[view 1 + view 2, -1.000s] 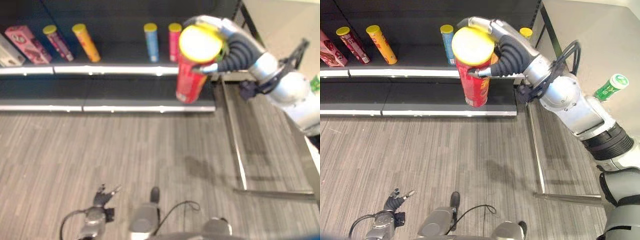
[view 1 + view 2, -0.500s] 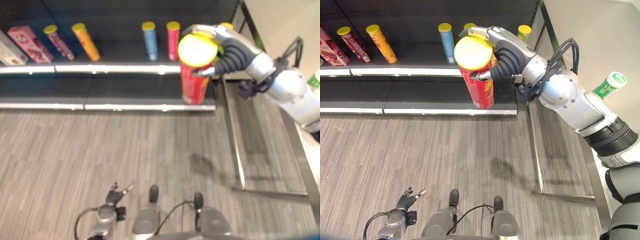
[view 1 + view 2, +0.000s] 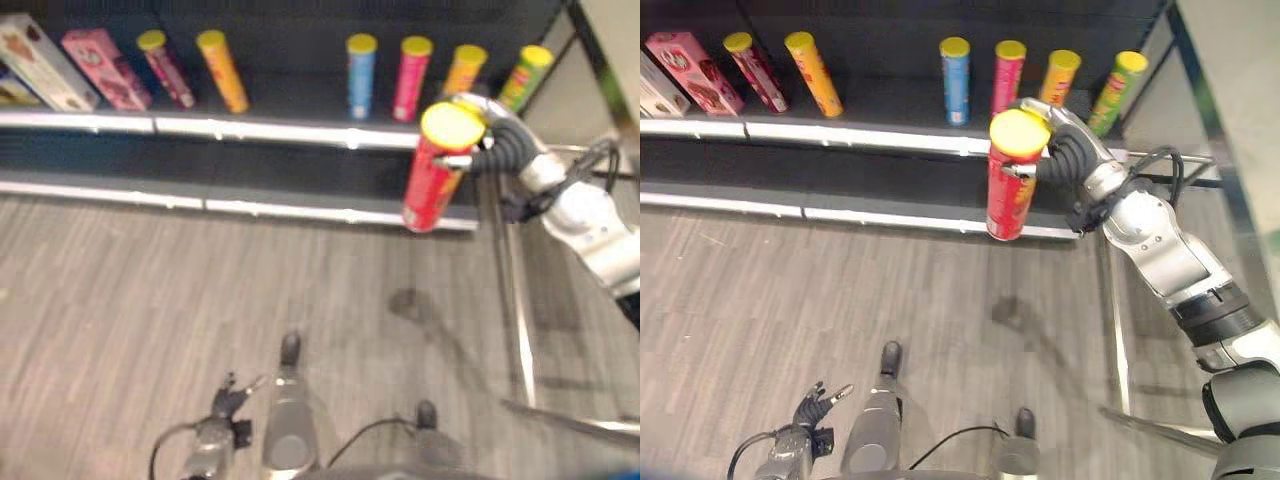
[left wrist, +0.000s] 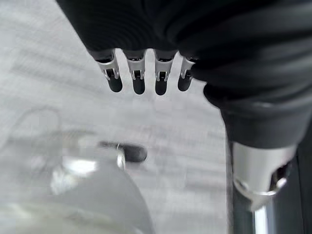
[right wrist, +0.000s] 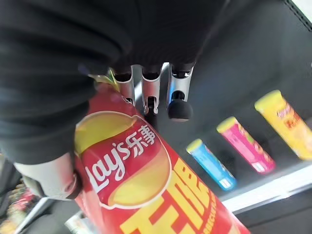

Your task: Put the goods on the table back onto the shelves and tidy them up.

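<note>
The tall red cardboard crisp tube with the yellow plastic lid hung upright in my right hand, fingers wrapped round its upper part, in front of the dark metal shelf and level with its silver front rail. My left hand hung low over the grey wood-grain floor, fingers straight and holding nothing. On the shelf stood a blue tube, a pink tube, an orange tube and a green tube. I judged I needed to lift the base clear of the rail, find a free spot in the row, and keep it vertical so it set down without knocking a neighbour.
</note>
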Robot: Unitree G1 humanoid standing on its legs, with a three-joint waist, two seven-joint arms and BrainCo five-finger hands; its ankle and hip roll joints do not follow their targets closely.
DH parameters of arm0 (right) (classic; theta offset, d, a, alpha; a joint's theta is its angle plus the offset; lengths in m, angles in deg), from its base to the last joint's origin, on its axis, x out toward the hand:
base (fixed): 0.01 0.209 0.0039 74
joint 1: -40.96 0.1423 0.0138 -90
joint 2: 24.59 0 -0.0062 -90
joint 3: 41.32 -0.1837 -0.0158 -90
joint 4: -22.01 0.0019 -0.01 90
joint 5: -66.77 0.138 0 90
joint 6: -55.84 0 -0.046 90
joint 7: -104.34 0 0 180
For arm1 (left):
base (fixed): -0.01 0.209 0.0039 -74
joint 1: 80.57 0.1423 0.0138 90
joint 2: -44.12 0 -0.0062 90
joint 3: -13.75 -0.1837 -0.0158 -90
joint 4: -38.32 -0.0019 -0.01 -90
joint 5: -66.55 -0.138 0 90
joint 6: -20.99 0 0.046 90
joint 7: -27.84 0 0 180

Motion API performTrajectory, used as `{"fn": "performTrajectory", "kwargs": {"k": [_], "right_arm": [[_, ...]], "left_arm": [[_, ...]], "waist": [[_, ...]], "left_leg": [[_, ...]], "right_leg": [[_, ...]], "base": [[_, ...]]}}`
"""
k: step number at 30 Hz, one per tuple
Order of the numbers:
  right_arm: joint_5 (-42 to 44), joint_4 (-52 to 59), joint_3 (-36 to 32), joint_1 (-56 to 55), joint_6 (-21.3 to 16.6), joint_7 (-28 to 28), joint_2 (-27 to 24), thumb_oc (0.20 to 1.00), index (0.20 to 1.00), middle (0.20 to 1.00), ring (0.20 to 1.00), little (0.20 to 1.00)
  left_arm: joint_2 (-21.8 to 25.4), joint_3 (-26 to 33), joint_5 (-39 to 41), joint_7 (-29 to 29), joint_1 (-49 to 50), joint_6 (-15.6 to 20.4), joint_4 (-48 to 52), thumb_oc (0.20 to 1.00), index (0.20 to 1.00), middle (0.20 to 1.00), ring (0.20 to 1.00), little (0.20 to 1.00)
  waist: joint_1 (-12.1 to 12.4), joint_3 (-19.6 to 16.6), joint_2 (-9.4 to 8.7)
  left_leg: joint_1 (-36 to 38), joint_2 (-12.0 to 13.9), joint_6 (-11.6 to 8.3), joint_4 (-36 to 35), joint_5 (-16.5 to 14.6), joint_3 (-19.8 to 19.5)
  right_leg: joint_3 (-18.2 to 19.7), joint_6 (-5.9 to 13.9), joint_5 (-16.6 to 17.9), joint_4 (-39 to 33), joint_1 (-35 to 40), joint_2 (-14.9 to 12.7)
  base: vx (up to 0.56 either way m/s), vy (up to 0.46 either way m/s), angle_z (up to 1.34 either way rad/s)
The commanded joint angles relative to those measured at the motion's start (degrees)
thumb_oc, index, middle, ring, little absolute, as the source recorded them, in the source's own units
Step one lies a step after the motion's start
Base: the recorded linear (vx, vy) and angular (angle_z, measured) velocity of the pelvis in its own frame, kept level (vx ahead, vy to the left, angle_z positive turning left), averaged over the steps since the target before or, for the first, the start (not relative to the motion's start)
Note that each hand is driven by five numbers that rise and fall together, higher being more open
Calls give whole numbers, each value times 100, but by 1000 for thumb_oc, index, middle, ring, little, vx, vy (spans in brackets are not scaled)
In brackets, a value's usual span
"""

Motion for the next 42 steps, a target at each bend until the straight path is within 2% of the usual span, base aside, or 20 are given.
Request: {"fn": "performTrajectory", "kwargs": {"k": [1,5,6,8,10,11,12,16,21,22,23,26,28,31,32,33,36,38,39,42], "right_arm": [[-5,282,-366,187,-212,145,353,200,200,200,200,200],[27,332,-271,271,-239,107,647,200,200,200,200,200],[51,379,-311,288,-275,89,585,200,200,200,200,200],[181,330,-340,391,-300,13,451,200,200,200,200,200],[282,342,-321,430,-317,-10,434,200,200,200,200,200],[282,342,-321,430,-317,-10,434,200,200,200,200,200],[331,356,-303,438,-338,-22,420,200,200,200,200,200],[385,382,-276,487,-340,-27,266,200,200,200,200,200],[355,474,-330,590,-379,18,-153,200,200,200,200,200],[245,531,-326,517,-327,-19,-259,200,200,200,200,200],[161,609,-225,602,-304,-36,-333,200,200,200,200,200],[108,631,-128,635,-263,-54,-280,200,200,200,200,200],[97,593,-84,664,-232,-38,-262,200,200,200,200,200],[169,607,-129,636,-218,-70,-274,200,200,200,200,200],[197,569,-189,547,-230,-63,-202,200,200,200,200,200],[196,573,-198,533,-230,-64,-202,200,200,200,200,200],[73,519,-232,433,-279,51,-34,200,200,200,200,200],[28,517,-296,334,-304,88,61,200,200,200,200,200],[40,517,-276,333,-297,45,77,200,200,200,200,200],[-111,372,-355,141,-219,51,348,200,200,200,200,200]], "left_arm": [[349,26,-450,30,183,107,272,1000,1000,1000,1000,1000],[549,230,-493,12,289,78,293,1000,1000,1000,1000,1000],[632,239,-545,34,290,98,316,1000,1000,1000,1000,1000],[787,346,-533,50,208,98,313,1000,1000,1000,1000,1000],[791,369,-493,67,160,67,300,1000,1000,1000,1000,1000],[791,369,-493,67,160,67,300,1000,1000,1000,1000,1000],[696,381,-358,62,58,48,318,1000,1000,1000,1000,1000],[500,224,-233,97,-184,38,381,1000,1000,1000,1000,1000],[392,-93,-201,135,-383,123,513,1000,1000,1000,1000,1000],[299,-118,-229,149,-255,85,529,1000,1000,1000,1000,1000],[234,-95,-121,157,-182,101,618,1000,1000,1000,1000,1000],[175,-76,-143,110,-73,64,768,1000,1000,1000,1000,1000],[138,-44,-77,100,-42,52,809,1000,1000,1000,1000,1000],[107,-93,-134,116,-18,50,801,1000,1000,1000,1000,1000],[120,-109,-170,122,18,32,780,1000,1000,1000,1000,1000],[124,-114,-170,122,22,32,781,1000,1000,1000,1000,1000],[134,-108,-202,88,89,48,716,1000,1000,1000,1000,1000],[128,-106,-276,66,128,76,636,1000,1000,1000,1000,1000],[123,-87,-325,103,155,89,549,1000,1000,1000,1000,1000],[106,-84,-425,95,165,74,423,1000,1000,1000,1000,1000]], "waist": [[73,-425,-63],[164,-365,-183],[149,-331,-235],[75,-258,-286],[-35,-181,-281],[-35,-181,-281],[-187,-7,-297],[-380,132,-366],[-506,52,-320],[-594,-57,-155],[-602,-27,-86],[-505,88,-152],[-427,159,-191],[-386,138,-197],[-339,77,-111],[-333,59,-133],[-143,-47,44],[-68,-65,76],[-70,-111,108],[-46,-112,127]], "left_leg": [[60,96,-135,310,-823,-120],[109,-43,135,625,-1193,187],[121,-72,181,643,-1265,219],[310,-203,389,560,-1505,246],[512,-363,515,477,-1602,219],[512,-363,515,477,-1602,219],[979,-620,648,366,-1763,99],[1560,-1036,704,242,-1955,-290],[1966,-885,497,328,-2242,-673],[2083,-534,242,876,-1884,-580],[1893,-497,63,1797,-1355,-655],[1254,-554,174,3163,-812,-563],[886,-400,356,3333,-912,-329],[703,-52,311,2081,-1179,-60],[443,126,166,995,-1130,63],[474,111,165,906,-1075,81],[230,1,-128,-238,-408,-428],[150,-114,-200,-369,-314,-799],[228,-88,-184,-390,-497,-919],[253,-251,-87,81,-779,-816]], "right_leg": [[73,384,821,615,104,-492],[-5,277,1410,884,-231,-656],[61,225,1414,898,-326,-493],[296,166,776,771,-953,283],[305,145,492,692,-1453,830],[305,145,492,692,-1453,830],[162,154,481,625,-1983,1375],[-67,107,557,396,-2304,1851],[-142,-207,426,564,-2124,1749],[-275,-346,229,808,-1961,1693],[-333,-470,127,852,-1777,1684],[-321,-659,-129,793,-1375,1681],[-307,-674,-249,764,-1157,1635],[-251,-541,-379,688,-943,1473],[-237,-462,-492,593,-755,1374],[-232,-463,-482,583,-765,1356],[-76,-354,-589,426,-395,1362],[74,-263,-630,390,-183,1297],[249,-217,-664,458,-178,1258],[374,-17,-471,380,-38,843]], "base": [[360,523,-24],[198,287,-25],[169,191,-32],[243,270,-10],[189,165,-22],[322,201,-25],[344,177,-16],[447,99,31],[405,-152,73],[507,-100,117],[597,-119,73],[324,-115,31],[307,-79,5],[333,60,8],[313,128,30],[324,169,42],[361,221,12],[339,270,-45],[320,319,-84],[264,363,-74]]}}
